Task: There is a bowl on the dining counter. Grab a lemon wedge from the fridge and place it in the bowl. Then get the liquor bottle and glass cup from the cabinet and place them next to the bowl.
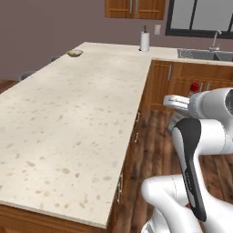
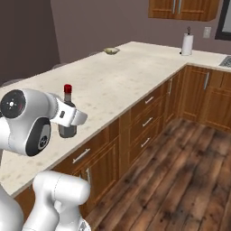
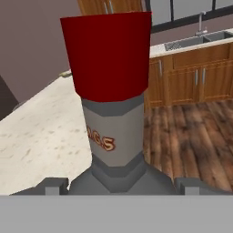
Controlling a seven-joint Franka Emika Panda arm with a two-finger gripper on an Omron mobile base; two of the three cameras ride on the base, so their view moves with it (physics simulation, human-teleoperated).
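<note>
The gripper (image 3: 116,185) holds the dark grey liquor bottle with the red cap (image 3: 111,98) upright, so it can go near the far-off tan bowl (image 2: 111,51).

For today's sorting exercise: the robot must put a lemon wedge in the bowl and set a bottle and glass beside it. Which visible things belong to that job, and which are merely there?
Part of the job:
- bowl, far end of the dining counter
- liquor bottle, red cap, in the end effector

Merely there:
- cabinet on the wall
- paper towel roll
- sink and its tap
- window
</note>
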